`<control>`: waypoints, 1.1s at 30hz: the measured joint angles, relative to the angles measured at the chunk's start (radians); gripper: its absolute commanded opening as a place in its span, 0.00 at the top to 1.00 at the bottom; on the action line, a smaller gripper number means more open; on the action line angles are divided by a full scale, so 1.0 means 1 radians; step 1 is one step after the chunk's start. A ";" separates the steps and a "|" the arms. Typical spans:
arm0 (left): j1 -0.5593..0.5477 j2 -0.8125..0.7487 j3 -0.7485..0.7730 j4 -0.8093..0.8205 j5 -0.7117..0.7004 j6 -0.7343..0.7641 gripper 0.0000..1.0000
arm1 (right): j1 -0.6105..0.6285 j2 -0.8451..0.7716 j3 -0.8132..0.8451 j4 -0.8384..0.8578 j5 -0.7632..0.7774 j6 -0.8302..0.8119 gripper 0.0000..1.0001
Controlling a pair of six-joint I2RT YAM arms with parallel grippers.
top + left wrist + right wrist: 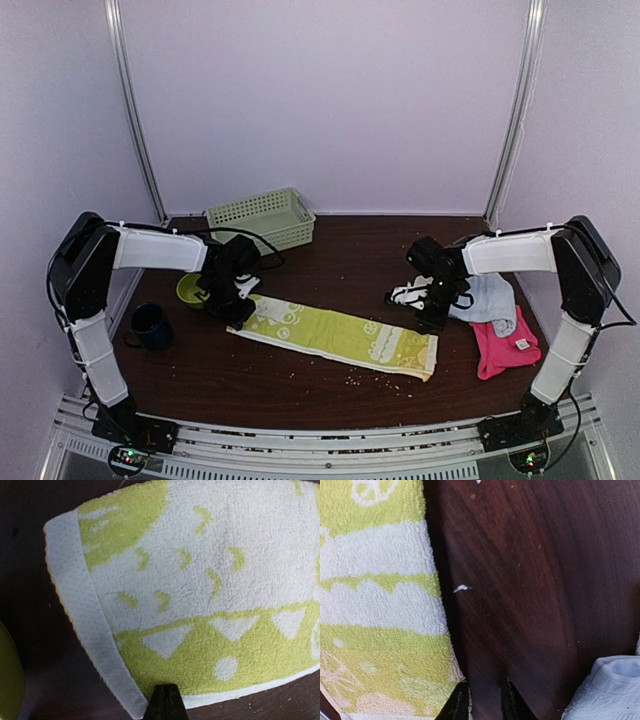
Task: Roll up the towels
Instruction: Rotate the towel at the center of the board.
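Left jaws above lime-green towel [335, 338], flat, long axis running left-right

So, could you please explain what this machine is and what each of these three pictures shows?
These are two robot arms bolted at the near edge of a dark table, each ending in a two-finger gripper. The wide picture comes from a fixed camera above and behind them. The other two come from cameras on the wrists, looking past each arm's own fingers. A lime-green patterned towel lies spread flat in the middle. A light blue towel and a hot pink towel lie at the right. A green basket, a green bowl and a dark mug sit towards the left. The left gripper is shut at the green towel's end; whether it pinches the cloth is unclear. The right gripper is slightly open at the green towel's right end, holding nothing.
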 measured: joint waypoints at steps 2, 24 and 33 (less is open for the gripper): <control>0.000 0.027 0.034 -0.002 -0.008 0.008 1.00 | 0.000 -0.009 -0.022 -0.002 -0.001 0.003 0.76; 0.017 0.246 0.356 0.035 -0.083 0.111 0.81 | 0.146 -0.157 -0.096 -0.243 -0.159 -0.087 0.74; 0.019 0.157 0.346 -0.010 -0.096 0.082 0.89 | 0.146 -0.160 -0.004 -0.177 -0.098 -0.122 0.76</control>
